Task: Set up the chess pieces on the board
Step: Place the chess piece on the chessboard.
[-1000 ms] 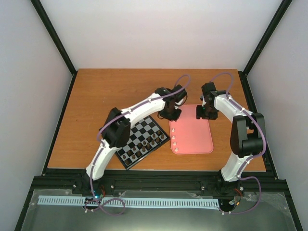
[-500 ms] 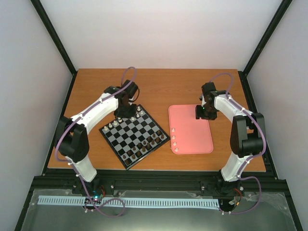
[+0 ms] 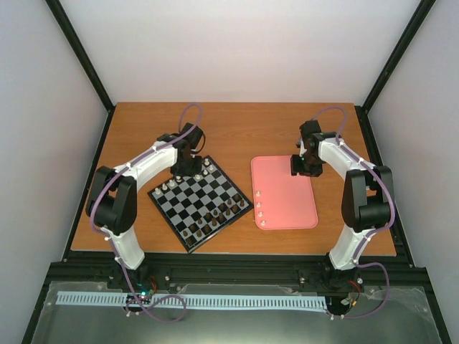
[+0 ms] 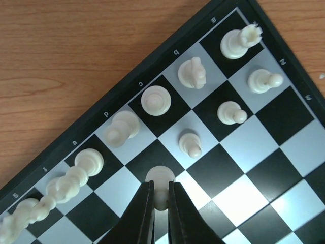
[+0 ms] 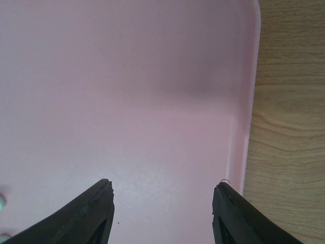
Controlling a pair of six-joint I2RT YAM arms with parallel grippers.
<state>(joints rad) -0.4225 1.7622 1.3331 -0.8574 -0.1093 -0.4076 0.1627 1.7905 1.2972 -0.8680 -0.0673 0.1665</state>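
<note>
Shows left gripper [image 4: 161, 195] pinched tight on one cream pawn [image 4: 160, 177] at a second-rank square of board [image 4: 152, 66]; right gripper [image 5: 162, 185] spread apart, empty, over pink tray [image 5: 152, 76]. Suggests light, rigid, slick, easily toppled; favours a pinch at the neck.

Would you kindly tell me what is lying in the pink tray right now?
A short row of cream pieces along the tray's left edge. The right pincer covers the far corner from above; its wrist view shows bare tray beneath.
</note>
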